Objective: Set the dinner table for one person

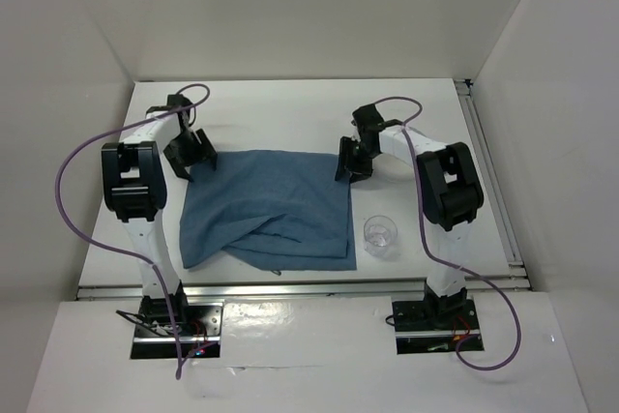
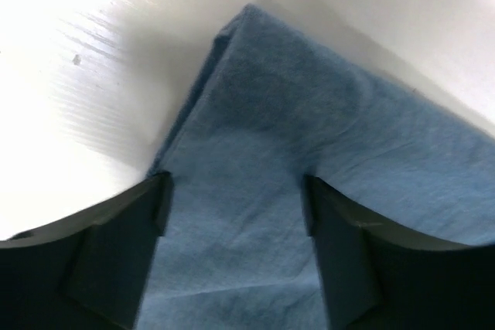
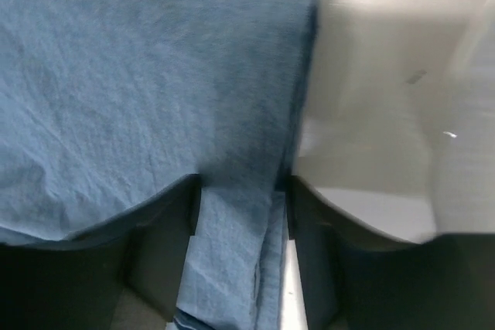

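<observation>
**Both grippers open over the cloth's far corners**

The left gripper (image 2: 232, 199) has its jaws set wide apart. Its dark fingers (image 2: 116, 260) straddle the upper left corner of a blue rectangular cloth placemat (image 2: 309, 113).

The right gripper (image 3: 241, 191) also has its jaws apart, more narrowly, over the placemat's folded right edge (image 3: 139, 75).

In the top view the two grippers (image 1: 193, 154) (image 1: 350, 162) sit at the placemat's upper corners. The placemat (image 1: 271, 205) lies mid-frame, rumpled along its lower edge.

It rests on the large flat white dinner table (image 1: 290, 103), which fills the centre of the frame. A metal rail (image 1: 300, 287) runs along the table's lower edge.

A small clear glass tumbler (image 1: 380, 234) stands just right of the placemat's lower right corner.
</observation>
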### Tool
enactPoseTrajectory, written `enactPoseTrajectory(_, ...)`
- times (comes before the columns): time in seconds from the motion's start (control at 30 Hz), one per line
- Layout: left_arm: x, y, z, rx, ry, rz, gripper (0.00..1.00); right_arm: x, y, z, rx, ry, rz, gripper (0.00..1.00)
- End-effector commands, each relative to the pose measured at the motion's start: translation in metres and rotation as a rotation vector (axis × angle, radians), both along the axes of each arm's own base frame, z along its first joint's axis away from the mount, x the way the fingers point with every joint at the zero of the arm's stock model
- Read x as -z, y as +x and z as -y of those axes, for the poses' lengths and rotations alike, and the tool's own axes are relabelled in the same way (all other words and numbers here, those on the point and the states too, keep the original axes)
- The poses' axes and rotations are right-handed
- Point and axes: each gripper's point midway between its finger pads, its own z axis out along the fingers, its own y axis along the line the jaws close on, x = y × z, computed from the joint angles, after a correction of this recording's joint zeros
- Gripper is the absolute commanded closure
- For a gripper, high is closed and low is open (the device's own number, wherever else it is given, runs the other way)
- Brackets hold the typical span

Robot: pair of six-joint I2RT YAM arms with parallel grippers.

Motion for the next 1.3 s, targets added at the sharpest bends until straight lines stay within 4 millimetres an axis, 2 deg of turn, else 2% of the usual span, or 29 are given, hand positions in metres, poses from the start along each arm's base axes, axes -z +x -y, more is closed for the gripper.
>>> enactPoseTrajectory(0.0, 0.033, -0.004, 0.014, 0.032, -0.092, -0.051, 0.18, 0.011, -0.003, -0.021, -0.038, 0.033, -0.004, 0.51)
enactPoseTrajectory(0.03, 0.033, -0.002, 0.016, 0.035, -0.100, -0.040, 0.46, 0.008, -0.002, -0.027, -0.050, 0.037, 0.005, 0.59)
enactPoseTrajectory(0.07, 0.033, -0.002, 0.016, 0.035, -0.101, -0.040, 0.64, 0.004, 0.005, -0.026, -0.039, 0.020, 0.030, 0.68)
enactPoseTrajectory(0.1, 0.028, 0.000, 0.013, 0.027, -0.111, -0.026, 0.83, 0.006, 0.002, -0.026, -0.043, 0.004, 0.023, 0.89)
enactPoseTrajectory(0.13, 0.024, 0.001, 0.011, 0.019, -0.122, -0.014, 1.00, -0.007, 0.008, -0.027, -0.038, 0.006, 0.058, 0.98)
enactPoseTrajectory(0.17, 0.018, 0.003, 0.012, 0.030, -0.128, -0.001, 1.00, -0.011, 0.012, -0.023, -0.026, -0.013, 0.080, 1.00)
enactPoseTrajectory(0.2, 0.003, 0.006, 0.007, 0.021, -0.132, 0.037, 1.00, -0.019, 0.014, -0.022, -0.021, -0.016, 0.101, 1.00)
enactPoseTrajectory(0.23, -0.006, 0.006, 0.001, 0.018, -0.127, 0.053, 1.00, -0.036, 0.018, -0.017, -0.003, -0.033, 0.146, 1.00)
enactPoseTrajectory(0.3, -0.030, 0.007, -0.001, 0.024, -0.126, 0.105, 1.00, -0.052, 0.016, -0.011, 0.011, -0.048, 0.178, 1.00)
enactPoseTrajectory(0.33, -0.062, 0.008, -0.002, 0.040, -0.112, 0.170, 1.00, -0.074, 0.013, -0.012, 0.011, -0.042, 0.220, 1.00)
enactPoseTrajectory(0.37, -0.077, 0.005, -0.004, 0.038, -0.093, 0.194, 1.00, -0.080, 0.010, -0.007, 0.020, -0.055, 0.232, 1.00)
enactPoseTrajectory(0.43, -0.104, -0.003, -0.007, 0.045, -0.062, 0.249, 1.00, -0.099, 0.006, -0.005, 0.004, -0.064, 0.279, 1.00)
enactPoseTrajectory(0.47, -0.131, -0.013, -0.005, 0.048, -0.052, 0.308, 1.00, -0.113, -0.004, -0.003, 0.001, -0.066, 0.297, 1.00)
enactPoseTrajectory(0.53, -0.155, -0.024, -0.008, 0.040, -0.041, 0.359, 1.00, -0.129, -0.010, -0.001, 0.005, -0.066, 0.334, 1.00)
enactPoseTrajectory(0.57, -0.162, -0.031, -0.010, 0.022, -0.039, 0.376, 1.00, -0.145, -0.013, 0.003, 0.016, -0.062, 0.373, 1.00)
enactPoseTrajectory(0.6, -0.187, -0.036, -0.008, 0.029, -0.035, 0.445, 1.00, -0.150, -0.019, 0.000, 0.006, -0.055, 0.384, 1.00)
enactPoseTrajectory(0.67, -0.205, -0.044, -0.008, 0.029, -0.035, 0.495, 1.00, -0.169, -0.027, 0.006, 0.016, -0.047, 0.424, 1.00)
enactPoseTrajectory(0.7, -0.219, -0.055, -0.009, 0.010, -0.034, 0.518, 1.00, -0.174, -0.033, 0.004, 0.005, -0.042, 0.428, 1.00)
enactPoseTrajectory(0.87, -0.288, -0.071, -0.008, 0.007, -0.020, 0.689, 1.00, -0.220, -0.051, 0.007, 0.010, 0.003, 0.503, 1.00)
enactPoseTrajectory(0.97, -0.323, -0.073, 0.000, 0.030, -0.042, 0.781, 1.00, -0.239, -0.049, 0.002, 0.005, 0.023, 0.539, 1.00)
enactPoseTrajectory(1.0, -0.329, -0.072, 0.001, 0.037, -0.046, 0.797, 1.00, -0.251, -0.048, -0.001, 0.003, 0.043, 0.562, 1.00)
enactPoseTrajectory(1.07, -0.326, -0.063, 0.000, 0.027, -0.056, 0.782, 1.00, -0.253, -0.041, -0.004, -0.007, 0.038, 0.570, 1.00)
enactPoseTrajectory(1.17, -0.324, -0.046, 0.000, 0.027, -0.064, 0.791, 1.00, -0.254, -0.017, -0.001, 0.007, 0.027, 0.597, 1.00)
enactPoseTrajectory(1.2, -0.318, -0.032, 0.003, 0.029, -0.078, 0.775, 1.00, -0.254, 0.000, 0.001, 0.026, 0.032, 0.603, 1.00)
enactPoseTrajectory(1.27, -0.316, -0.013, 0.001, 0.022, -0.070, 0.788, 1.00, -0.255, 0.018, 0.004, 0.031, 0.044, 0.616, 1.00)
